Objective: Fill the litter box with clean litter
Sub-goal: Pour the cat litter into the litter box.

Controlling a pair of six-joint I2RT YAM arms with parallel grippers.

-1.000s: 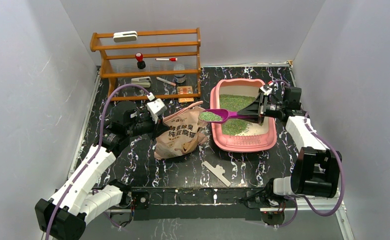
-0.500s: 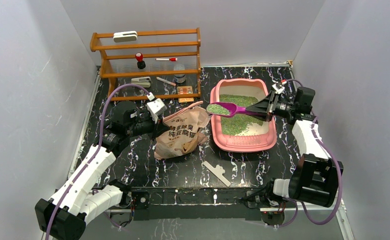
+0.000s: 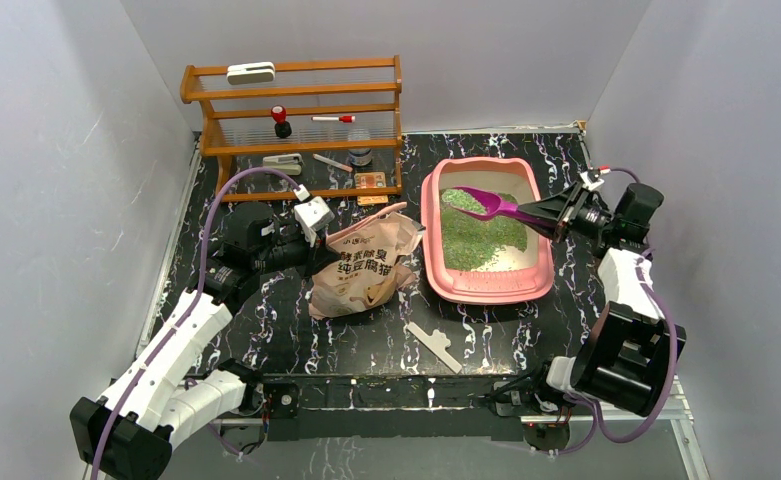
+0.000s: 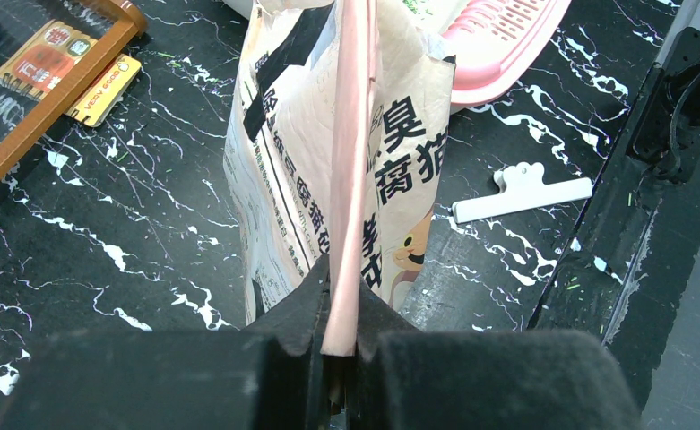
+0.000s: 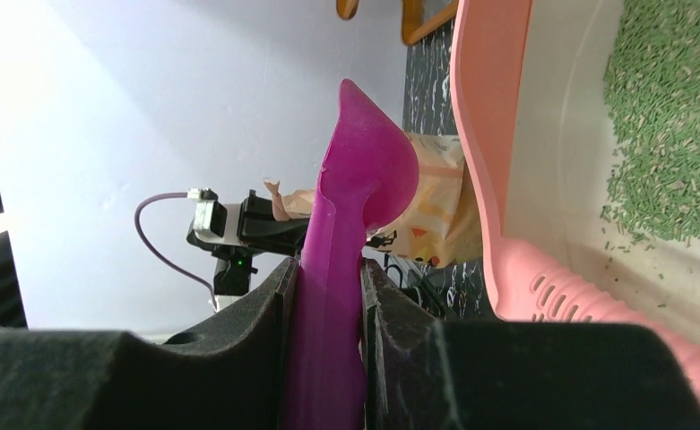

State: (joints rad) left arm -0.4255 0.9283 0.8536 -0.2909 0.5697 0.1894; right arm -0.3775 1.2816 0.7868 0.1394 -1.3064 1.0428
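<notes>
The pink litter box [image 3: 486, 294] stands at the right of the table with a layer of green clean litter [image 3: 478, 238] in it. My right gripper [image 3: 558, 214] is shut on the handle of a purple scoop [image 3: 494, 205], whose bowl hangs over the far left part of the box. In the right wrist view the scoop [image 5: 357, 193] is seen edge-on between my fingers, beside the box rim [image 5: 485, 134] and the litter [image 5: 678, 107]. My left gripper [image 3: 318, 248] is shut on the pink top edge of the beige cat-printed bag [image 3: 361, 270], which also shows in the left wrist view [image 4: 301, 161].
A wooden shelf rack [image 3: 296, 120] with small items stands at the back left. A white clip [image 3: 434, 345] lies on the black marbled table in front of the bag and shows in the left wrist view [image 4: 521, 193]. Grey walls close in both sides.
My right gripper has carried the scoop from beside the bag's mouth to the right and back, over the litter box. The left arm and the bag have not moved.
</notes>
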